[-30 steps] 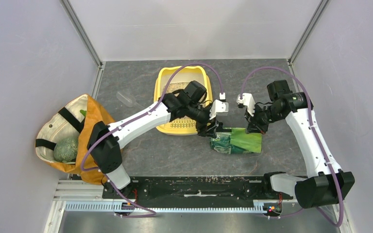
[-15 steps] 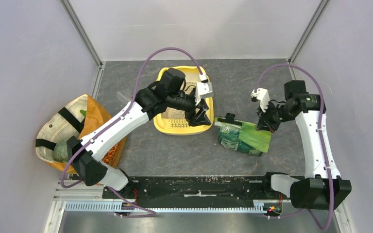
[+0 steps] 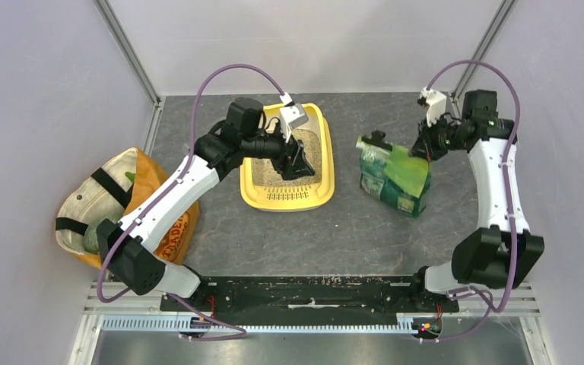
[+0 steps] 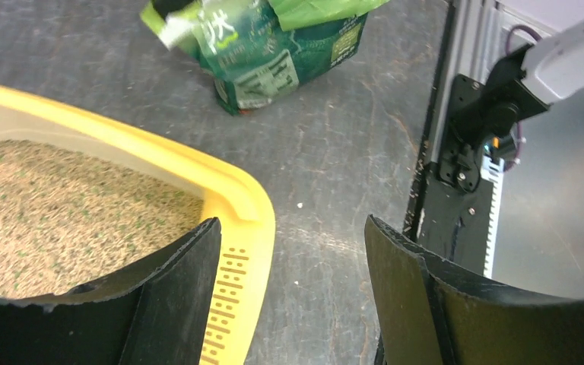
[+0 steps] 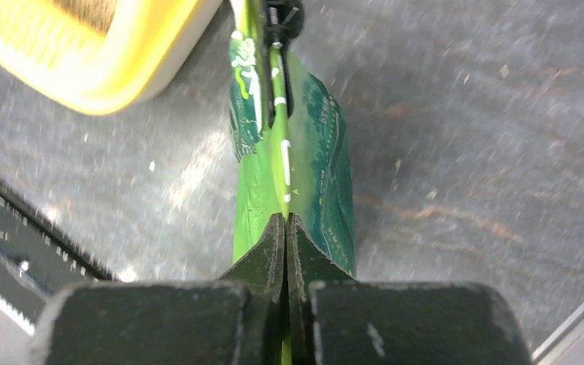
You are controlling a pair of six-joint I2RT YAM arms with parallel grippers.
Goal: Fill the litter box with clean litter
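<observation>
Nearby, the yellow litter box [image 3: 287, 201] sat on the table [image 3: 350, 236], with beige litter [image 4: 61, 205] spread inside. Over it the left claw [image 4: 293, 232] hung with jaws apart. Farther right, the right claw [image 5: 286, 220] was clamped on the green bag's [image 3: 395, 182] edge.

we're seeing white lettering on the green printed bag [image 4: 262, 65], too blurred to read; the tote bag [image 3: 172, 233] carries print we can't make out either.

On the dark grey table [image 3: 289, 236], a green printed bag [image 3: 399, 179] with a black clip [image 3: 372, 141] at its top edge is tilted on my right side, while an orange-and-cream tote bag [image 3: 141, 190] rests at my far left.
</observation>
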